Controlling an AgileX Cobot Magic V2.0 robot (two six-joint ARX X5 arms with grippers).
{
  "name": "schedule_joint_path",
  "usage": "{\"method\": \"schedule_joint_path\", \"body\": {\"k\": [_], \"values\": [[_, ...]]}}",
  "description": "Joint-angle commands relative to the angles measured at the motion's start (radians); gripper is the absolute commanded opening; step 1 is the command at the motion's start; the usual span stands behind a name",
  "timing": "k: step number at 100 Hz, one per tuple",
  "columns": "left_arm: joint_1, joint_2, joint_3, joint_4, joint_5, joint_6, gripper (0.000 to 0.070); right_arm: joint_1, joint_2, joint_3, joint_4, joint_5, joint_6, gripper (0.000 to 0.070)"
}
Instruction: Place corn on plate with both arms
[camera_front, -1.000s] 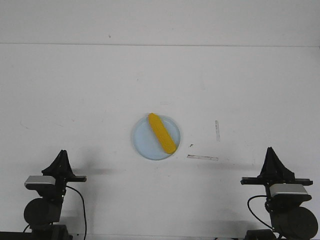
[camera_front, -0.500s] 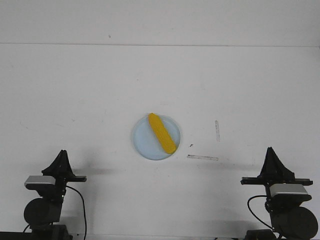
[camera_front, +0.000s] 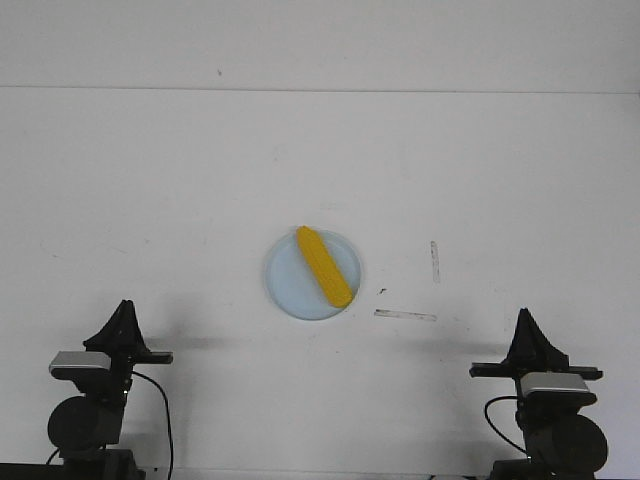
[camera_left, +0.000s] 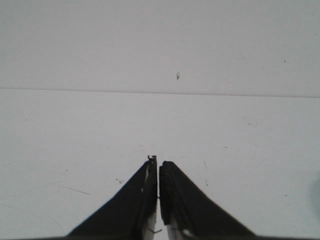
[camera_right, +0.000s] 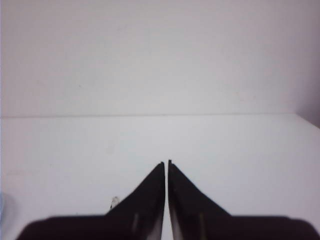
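You see the corn lying diagonally on the plate at frame centre, so the left gripper and right gripper, fingers pressed together, sit parked at the lower corners.

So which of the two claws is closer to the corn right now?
The right claw, though only slightly. It sits near the table's front edge, off to the right of the corn on the plate. The left claw is farther off, front left.
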Motion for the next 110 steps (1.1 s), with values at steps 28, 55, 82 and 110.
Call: {"method": "schedule_joint_path", "body": {"k": [28,55,82,110], "values": [[0.0,-0.002,-0.021,0.011,-0.002,0.012,0.0001,0.016,0.0,-0.19,0.262,-0.026,-0.006,0.0009],[0.0,-0.002,-0.021,0.009,-0.002,0.012,0.0001,0.034,0.0,-0.197,0.221,-0.026,-0.005,0.0009],[0.0,-0.002,-0.021,0.009,-0.002,0.012,0.0001,0.034,0.0,-0.197,0.249,-0.026,-0.005,0.0008],[0.0,-0.002,-0.021,0.009,-0.002,0.012,0.0001,0.034,0.0,-0.197,0.249,-0.026,-0.005,0.0008]]}}
